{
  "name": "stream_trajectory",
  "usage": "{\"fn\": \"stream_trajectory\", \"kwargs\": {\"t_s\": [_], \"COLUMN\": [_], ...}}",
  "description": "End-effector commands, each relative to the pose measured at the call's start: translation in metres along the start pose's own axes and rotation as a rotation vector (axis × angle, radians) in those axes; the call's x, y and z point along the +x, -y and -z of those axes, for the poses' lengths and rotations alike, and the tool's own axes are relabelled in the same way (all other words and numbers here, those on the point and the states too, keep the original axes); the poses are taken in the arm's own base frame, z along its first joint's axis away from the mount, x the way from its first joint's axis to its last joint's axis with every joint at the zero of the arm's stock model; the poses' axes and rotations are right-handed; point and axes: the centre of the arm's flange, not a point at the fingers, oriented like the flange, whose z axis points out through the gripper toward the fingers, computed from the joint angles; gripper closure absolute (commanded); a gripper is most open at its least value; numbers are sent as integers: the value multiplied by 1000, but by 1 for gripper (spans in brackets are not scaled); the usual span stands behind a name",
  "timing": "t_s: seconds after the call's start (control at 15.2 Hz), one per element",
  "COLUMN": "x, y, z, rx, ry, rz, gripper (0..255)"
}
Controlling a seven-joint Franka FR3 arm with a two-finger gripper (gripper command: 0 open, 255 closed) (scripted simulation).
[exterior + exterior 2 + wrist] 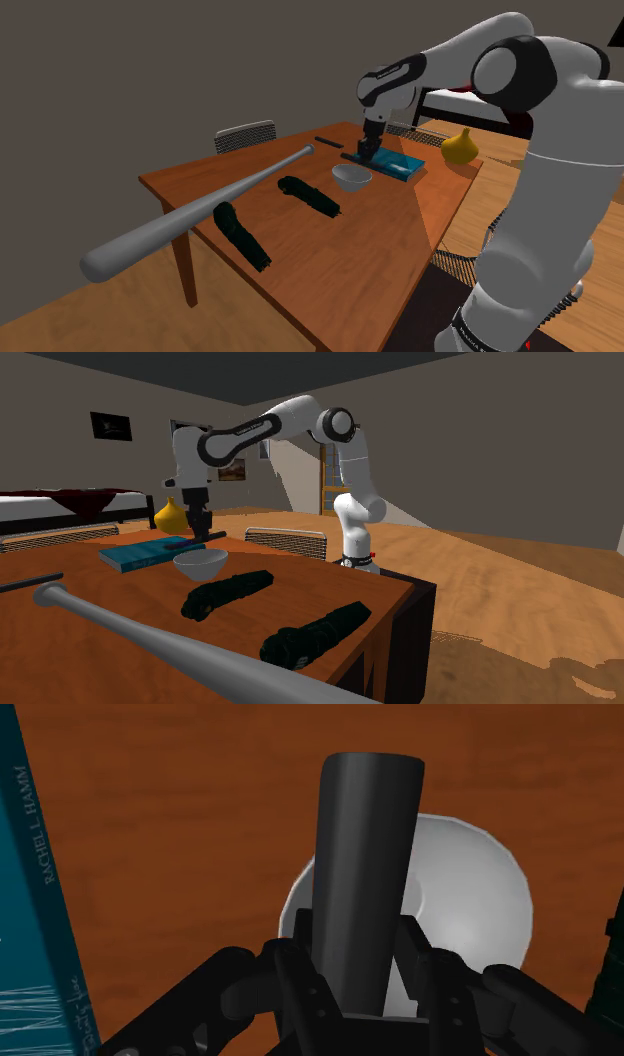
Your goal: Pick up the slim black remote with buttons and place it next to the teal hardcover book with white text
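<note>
Pinching one slim black remote [365,874], fingers [298,969] over one white bowl [470,894], beside one teal book [30,904].

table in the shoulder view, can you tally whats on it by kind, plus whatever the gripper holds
grey bat: 1
dark bundles: 2
white bowl: 1
teal book: 1
yellow gourd-shaped thing: 1
thin dark stick: 1
black remote, clasped in the gripper: 1
total: 8

Blk remote [365,874], teal book [25,934] w/ white text
</note>
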Motion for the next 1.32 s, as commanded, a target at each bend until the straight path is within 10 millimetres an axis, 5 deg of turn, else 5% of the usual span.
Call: {"fn": "stream_trajectory", "kwargs": {"t_s": [0.0, 0.4, 1.25], "x": [11, 37, 37], "y": [-25, -94, -99], "z": [0, 6, -63], "rx": [0, 0, 0], "ry": [0, 0, 0], "rz": [2, 2, 2], "gripper": [255, 255, 255]}}
